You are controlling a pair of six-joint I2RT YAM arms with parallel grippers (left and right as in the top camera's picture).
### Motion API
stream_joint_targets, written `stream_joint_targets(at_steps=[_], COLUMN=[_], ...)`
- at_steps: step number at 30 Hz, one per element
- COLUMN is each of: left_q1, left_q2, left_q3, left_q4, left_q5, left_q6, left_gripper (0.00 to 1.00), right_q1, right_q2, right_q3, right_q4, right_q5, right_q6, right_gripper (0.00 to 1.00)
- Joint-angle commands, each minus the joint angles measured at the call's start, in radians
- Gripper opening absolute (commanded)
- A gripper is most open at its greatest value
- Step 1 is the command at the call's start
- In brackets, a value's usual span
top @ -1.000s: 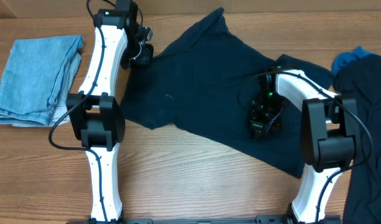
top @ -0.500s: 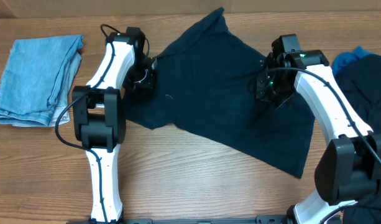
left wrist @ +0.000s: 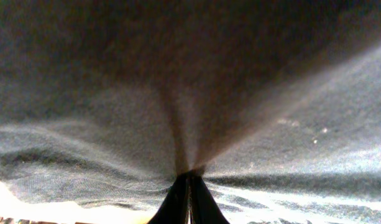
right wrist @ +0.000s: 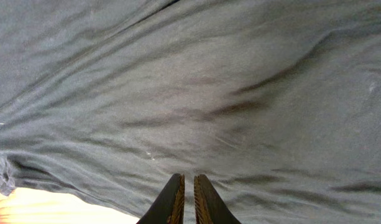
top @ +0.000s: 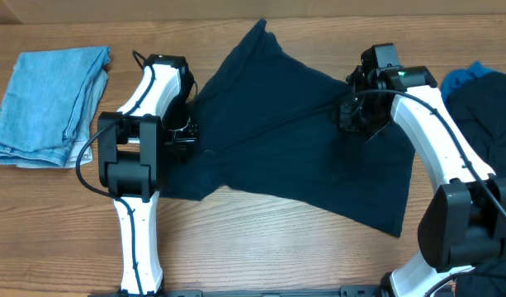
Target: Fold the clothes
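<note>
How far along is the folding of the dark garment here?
Done: nothing; the navy garment lies spread and rumpled, unfolded. In hand: left gripper pinches its left edge, fabric tenting from the pinch; right gripper sits at its right side, grip unclear. Left: every fold.

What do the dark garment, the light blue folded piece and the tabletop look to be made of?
The dark garment: thin soft knit, likely cotton jersey, matte; fine weave texture and loose wrinkles show in the wrist views. The light blue piece: looks like denim, faded, thicker folds. The tabletop: wood or wood-look laminate, grain lines visible; which, I cannot tell.
</note>
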Motion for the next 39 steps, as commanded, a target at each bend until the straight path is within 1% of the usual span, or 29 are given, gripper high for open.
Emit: stream_joint_targets(at_steps=[1,2,6,9,11,13,14,15,16,17,18,19,20,21,22,23,24,27,28,30,33,39], left_q1=[0.004,0.003,0.002,0.002,0.002,-0.001,-0.009,-0.023,-0.038,-0.058,-0.079,-0.099,-0.116,-0.128,-0.137,-0.146,-0.15,-0.16,-0.165,-0.179,-0.203,-0.214], left_q2=[0.028,0.028,0.027,0.004,-0.089,-0.235,-0.315,-0.391,-0.435,-0.465,-0.468,-0.453,-0.424,-0.391,-0.351,-0.297,-0.235,-0.087,-0.055,-0.014,0.024,0.068], left_q3=[-0.012,-0.018,-0.097,-0.106,-0.075,-0.005,0.049,0.107,0.134,0.138,0.138,0.138,0.138,0.138,0.138,0.138,0.138,0.138,0.138,0.138,0.138,0.138], left_q4=[-0.032,-0.04,-0.023,0.002,0.002,0.005,0.032,0.099,0.177,0.284,0.367,0.438,0.51,0.564,0.618,0.676,0.724,0.815,0.84,0.881,0.953,1.017], left_q5=[-0.089,-0.105,-0.105,-0.09,-0.085,-0.087,-0.086,-0.086,-0.086,-0.085,-0.084,-0.073,-0.045,-0.018,0.009,0.016,0.019,0.018,0.018,0.0,-0.114,-0.207], left_q6=[-0.065,-0.082,-0.092,-0.092,-0.092,-0.085,-0.053,-0.011,0.031,0.097,0.158,0.196,0.229,0.248,0.263,0.265,0.269,0.344,0.346,0.346,0.347,0.346], left_gripper=[0.04,0.04,0.04,0.04,0.04,0.04,0.04,0.08,0.16,0.22,0.36,0.5,0.64,0.78,0.8,0.81,0.79,0.73,0.72,0.69,0.69,0.56], right_q1=[-0.003,-0.003,-0.003,-0.003,-0.003,-0.003,-0.003,-0.003,-0.003,-0.003,-0.003,-0.003,-0.003,-0.003,-0.003,-0.003,-0.003,-0.003,-0.003,-0.003,-0.003,-0.003], right_q2=[-0.003,-0.003,-0.003,-0.003,-0.003,-0.003,-0.003,-0.003,-0.003,-0.003,-0.003,-0.003,-0.003,-0.003,-0.003,-0.003,-0.003,-0.003,-0.003,-0.003,-0.003,-0.003], right_q3=[0.009,0.009,0.009,0.009,0.009,0.009,0.009,0.009,0.009,0.009,0.009,0.009,0.009,0.009,0.009,0.009,0.009,0.009,0.009,0.009,0.009,0.009], right_q4=[0.006,0.006,0.006,0.005,0.006,0.009,0.014,0.022,0.028,0.037,0.046,0.051,0.055,0.06,0.067,0.074,0.08,0.08,0.08,0.08,0.077,0.065], right_q5=[0.01,0.01,0.01,0.01,0.01,0.008,0.005,0.005,0.006,0.006,0.006,0.006,0.006,0.006,0.006,0.006,0.006,0.006,0.006,0.007,0.007,0.026], right_q6=[-0.01,-0.01,-0.01,-0.01,-0.01,-0.01,-0.01,-0.01,-0.01,-0.01,-0.01,-0.01,-0.01,-0.01,-0.01,-0.01,-0.01,-0.01,-0.01,-0.01,-0.01,-0.01], right_gripper=[0.11,0.11,0.11,0.11,0.11,0.11,0.11,0.12,0.14,0.25,0.42,0.52,0.71,0.84,0.85,0.86,0.86,0.87,0.87,0.87,0.87,0.88])
